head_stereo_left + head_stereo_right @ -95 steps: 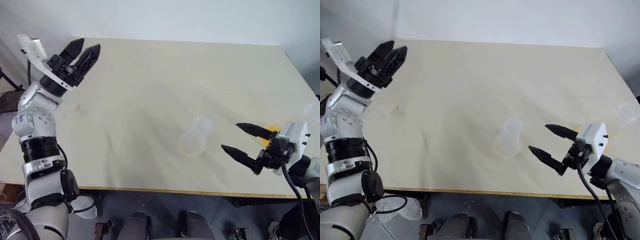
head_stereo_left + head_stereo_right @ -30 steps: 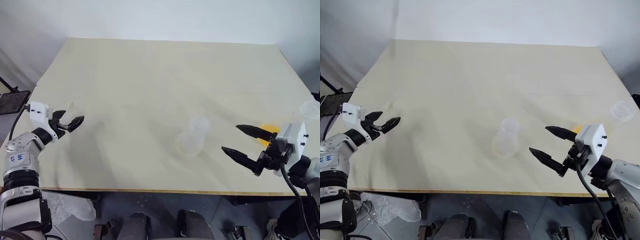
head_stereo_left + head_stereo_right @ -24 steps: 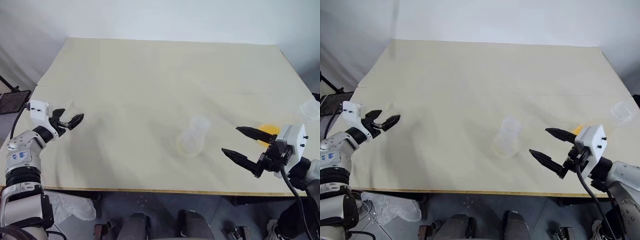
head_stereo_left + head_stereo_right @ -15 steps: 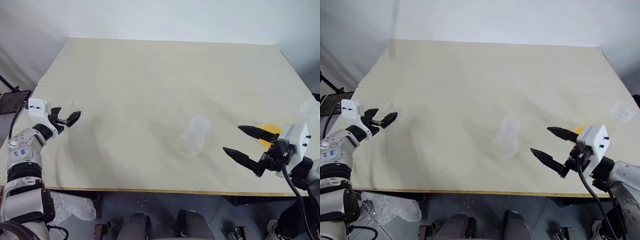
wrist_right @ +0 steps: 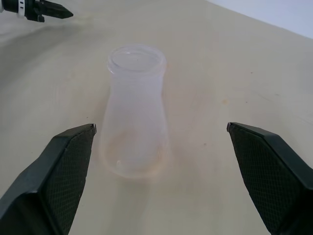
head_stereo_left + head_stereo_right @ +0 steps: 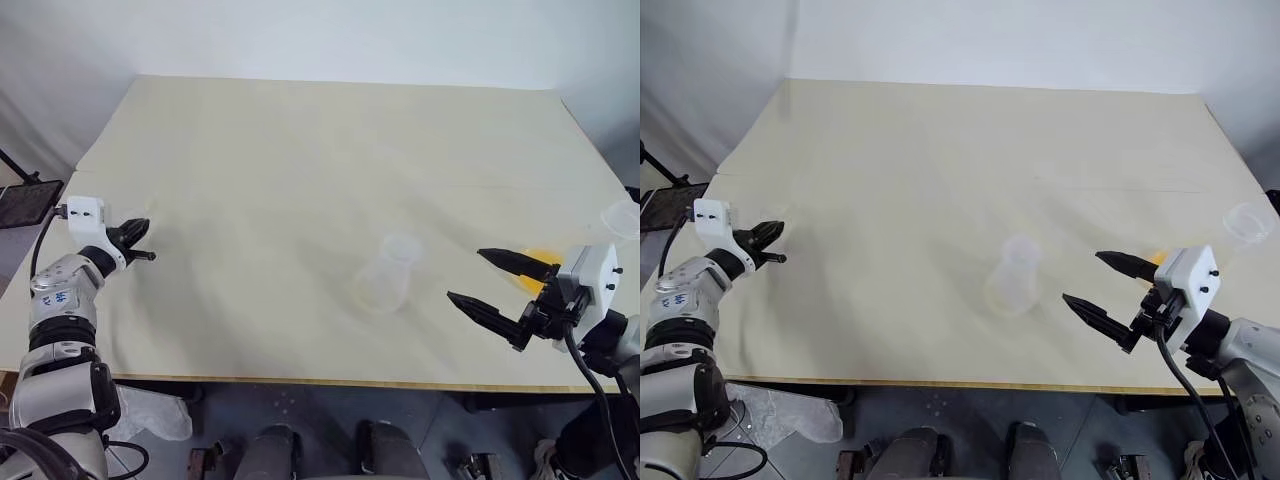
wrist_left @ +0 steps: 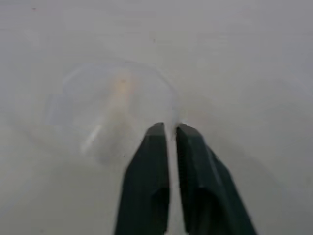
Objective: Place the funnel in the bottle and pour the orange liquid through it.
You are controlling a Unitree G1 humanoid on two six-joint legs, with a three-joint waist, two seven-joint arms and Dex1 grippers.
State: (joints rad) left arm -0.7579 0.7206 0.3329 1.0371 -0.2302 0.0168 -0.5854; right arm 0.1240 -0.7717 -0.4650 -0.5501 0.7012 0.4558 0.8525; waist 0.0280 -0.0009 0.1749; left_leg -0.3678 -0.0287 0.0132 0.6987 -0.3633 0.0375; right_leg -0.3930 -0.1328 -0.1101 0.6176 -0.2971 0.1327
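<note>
The funnel (image 7: 115, 110), a clear cone, lies on the table's left side. My left gripper (image 7: 166, 128) is shut on its rim, low over the table (image 6: 300, 150) near the left edge (image 6: 140, 248). The bottle (image 6: 385, 282), a clear flask, stands upright in the middle of the table and looms large in the right wrist view (image 5: 134, 112). Right of the bottle, my right gripper (image 6: 466, 276) hangs open and empty, its fingers pointing at the flask. The orange liquid (image 6: 540, 258) shows just behind that gripper, partly hidden by it.
A clear cup (image 6: 622, 218) stands at the table's right edge. A dark stand (image 6: 22, 200) sits off the table's left side. The far half of the table is bare.
The left gripper's fingers have come together on the funnel's rim. The right arm has kept still.
</note>
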